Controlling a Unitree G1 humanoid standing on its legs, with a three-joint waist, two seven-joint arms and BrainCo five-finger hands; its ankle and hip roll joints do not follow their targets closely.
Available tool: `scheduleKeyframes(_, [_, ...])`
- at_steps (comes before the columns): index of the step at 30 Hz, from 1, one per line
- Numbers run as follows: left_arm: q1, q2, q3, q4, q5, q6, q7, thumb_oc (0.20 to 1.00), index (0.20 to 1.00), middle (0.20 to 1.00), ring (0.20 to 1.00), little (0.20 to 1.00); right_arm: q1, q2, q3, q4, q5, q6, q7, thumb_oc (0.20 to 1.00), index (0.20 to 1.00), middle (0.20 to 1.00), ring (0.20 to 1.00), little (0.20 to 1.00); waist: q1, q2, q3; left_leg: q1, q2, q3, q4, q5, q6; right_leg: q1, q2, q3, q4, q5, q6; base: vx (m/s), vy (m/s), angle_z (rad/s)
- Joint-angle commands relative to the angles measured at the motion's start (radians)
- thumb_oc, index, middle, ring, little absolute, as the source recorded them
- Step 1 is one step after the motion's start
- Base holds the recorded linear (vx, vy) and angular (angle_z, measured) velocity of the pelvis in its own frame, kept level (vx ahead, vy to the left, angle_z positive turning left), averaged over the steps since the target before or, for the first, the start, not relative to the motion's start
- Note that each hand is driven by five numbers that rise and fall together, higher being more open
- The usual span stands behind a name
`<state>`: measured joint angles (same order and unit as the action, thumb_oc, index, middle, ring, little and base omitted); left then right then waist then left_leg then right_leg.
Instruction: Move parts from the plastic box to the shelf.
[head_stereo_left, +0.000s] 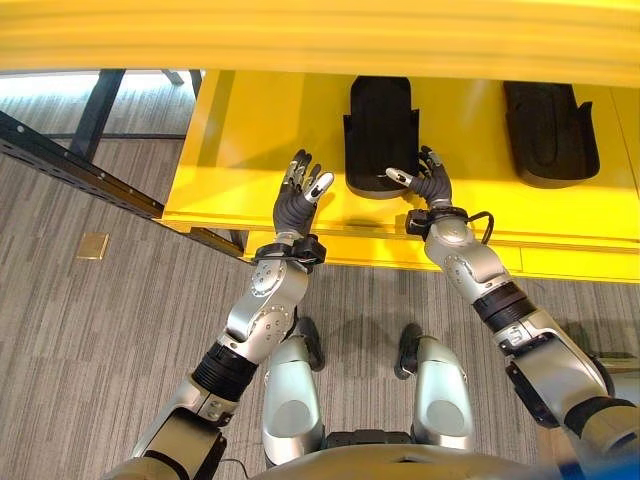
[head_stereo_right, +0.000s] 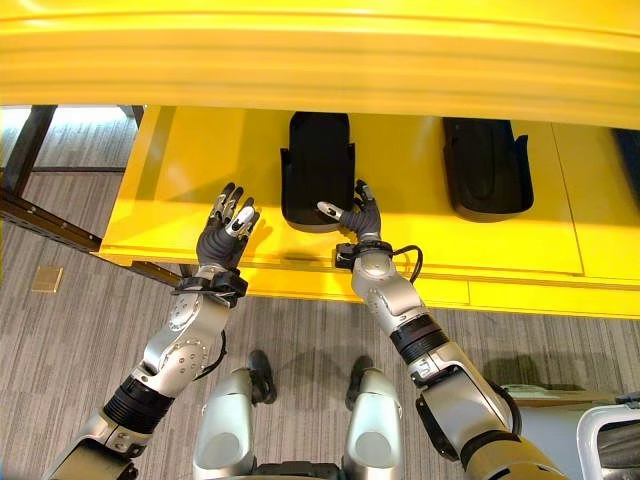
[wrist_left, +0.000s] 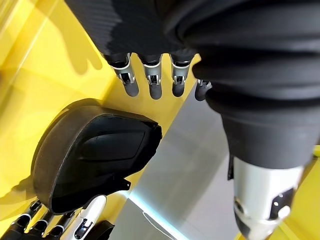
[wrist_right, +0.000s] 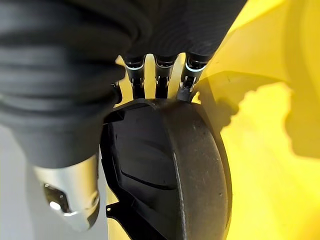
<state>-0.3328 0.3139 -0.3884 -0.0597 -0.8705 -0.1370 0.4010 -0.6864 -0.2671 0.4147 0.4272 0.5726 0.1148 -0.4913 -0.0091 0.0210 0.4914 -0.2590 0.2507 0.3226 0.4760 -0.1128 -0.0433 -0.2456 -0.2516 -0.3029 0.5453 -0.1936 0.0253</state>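
Looking down from the head, you are facing a yellow shelf (head_stereo_left: 250, 170) that is running out of view to the right, with a second yellow level running across above it. Two black parts are lying on the lower level, well apart from each other. The nearer black part (head_stereo_left: 380, 135) is sitting between your two hands, its long side running away from you and its wide end reaching toward the shelf's front edge. The farther black part (head_stereo_left: 550, 130) is lying off to your right in the same orientation, with nothing touching it.

Your right hand (head_stereo_left: 430, 185) is resting at the near right corner of the nearer part. Its fingers are reaching up along the part's right edge and its thumb is stretching across the part's front end. In the right wrist view the fingertips (wrist_right: 162, 87) are lying against the part's dark rim, only loosely bent, so you are steadying the piece rather than clutching it.

Your left hand (head_stereo_left: 298, 200) is hovering over bare yellow surface just left of that part, apart from it, with fingers spread and relaxed and nothing in its grasp. The left wrist view is showing the straight fingertips above the shelf with the part beyond them.

Grey carpet (head_stereo_left: 100, 340) is covering the floor below the shelf.
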Motion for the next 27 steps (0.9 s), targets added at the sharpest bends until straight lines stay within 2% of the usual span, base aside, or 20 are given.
scheduleKeyframes(1, [0.003, -0.013, -0.023, -0.173, 0.069, -0.036, 0.001, 1.0, 1.0, 1.0, 1.0, 1.0, 0.086, 0.124, 0.066, 0.05, 0.021, 0.046, -0.076, 1.0, 1.0, 1.0, 1.0, 1.0, 0.039, 0.008, 0.019, 0.093, 0.037, 0.062, -0.057, 0.02, -0.026, 0.037, -0.052, -0.01, 0.034, 0.006, 0.062, 0.0, 0.0, 0.0])
scheduleKeyframes(6, [-0.003, -0.014, -0.022, -0.166, 0.066, -0.049, 0.013, 1.0, 1.0, 1.0, 1.0, 1.0, 0.084, 0.099, 0.015, 0.067, -0.006, -0.011, -0.174, 1.0, 1.0, 1.0, 1.0, 1.0, 0.029, 0.01, 0.02, 0.09, 0.039, 0.061, -0.055, 0.018, -0.025, 0.033, -0.048, -0.004, 0.036, 0.005, 0.061, 0.0, 0.0, 0.0])
scheduleKeyframes(9, [0.0, -0.013, -0.019, -0.166, 0.067, -0.055, 0.022, 1.0, 1.0, 1.0, 1.0, 1.0, 0.093, 0.076, -0.029, 0.045, -0.029, -0.05, -0.176, 1.0, 1.0, 1.0, 1.0, 1.0, 0.019, 0.01, 0.02, 0.087, 0.038, 0.061, -0.054, 0.017, -0.024, 0.029, -0.044, 0.003, 0.037, 0.005, 0.061, 0.0, 0.0, 0.0])
scheduleKeyframes(12, [0.009, -0.01, -0.015, -0.169, 0.067, -0.067, 0.022, 1.0, 1.0, 1.0, 1.0, 1.0, 0.111, 0.061, -0.054, -0.004, -0.112, -0.097, -0.213, 1.0, 1.0, 1.0, 1.0, 1.0, 0.008, 0.011, 0.02, 0.091, 0.037, 0.063, -0.062, 0.02, -0.024, 0.032, -0.037, 0.009, 0.027, 0.007, 0.062, 0.0, 0.0, 0.0])
scheduleKeyframes(18, [0.042, -0.017, -0.01, -0.176, 0.073, -0.093, 0.021, 1.0, 1.0, 1.0, 1.0, 1.0, 0.144, 0.044, -0.101, -0.133, -0.251, -0.147, -0.298, 1.0, 1.0, 1.0, 1.0, 1.0, -0.015, 0.015, 0.008, 0.111, 0.035, 0.068, -0.097, 0.032, -0.027, 0.045, -0.023, 0.022, -0.014, 0.02, 0.063, 0.01, 0.026, -0.08])
scheduleKeyframes(23, [0.096, -0.009, 0.013, -0.185, 0.055, -0.114, 0.002, 1.0, 1.0, 1.0, 1.0, 1.0, 0.21, 0.013, -0.124, -0.25, -0.374, -0.101, -0.262, 1.0, 1.0, 1.0, 1.0, 1.0, -0.036, 0.02, -0.023, 0.157, 0.024, 0.077, -0.172, 0.054, -0.03, 0.083, -0.01, 0.034, -0.107, 0.05, 0.071, 0.02, 0.041, -0.14])
scheduleKeyframes(25, [0.131, -0.006, 0.033, -0.193, 0.048, -0.121, -0.013, 1.0, 1.0, 1.0, 1.0, 1.0, 0.268, -0.003, -0.12, -0.293, -0.405, -0.067, -0.216, 1.0, 1.0, 1.0, 1.0, 1.0, -0.044, 0.02, -0.042, 0.178, 0.024, 0.096, -0.22, 0.082, -0.023, 0.099, -0.004, 0.028, -0.162, 0.08, 0.066, 0.03, 0.035, -0.1])
scheduleKeyframes(27, [0.191, -0.004, 0.068, -0.215, 0.035, -0.124, -0.037, 1.0, 1.0, 1.0, 1.0, 1.0, 0.401, -0.053, -0.121, -0.364, -0.455, -0.053, -0.146, 1.0, 1.0, 1.0, 1.0, 1.0, -0.063, 0.014, -0.073, 0.231, 0.014, 0.102, -0.28, 0.087, -0.035, 0.145, -0.007, 0.032, -0.231, 0.093, 0.086, 0.15, 0.055, -0.11])
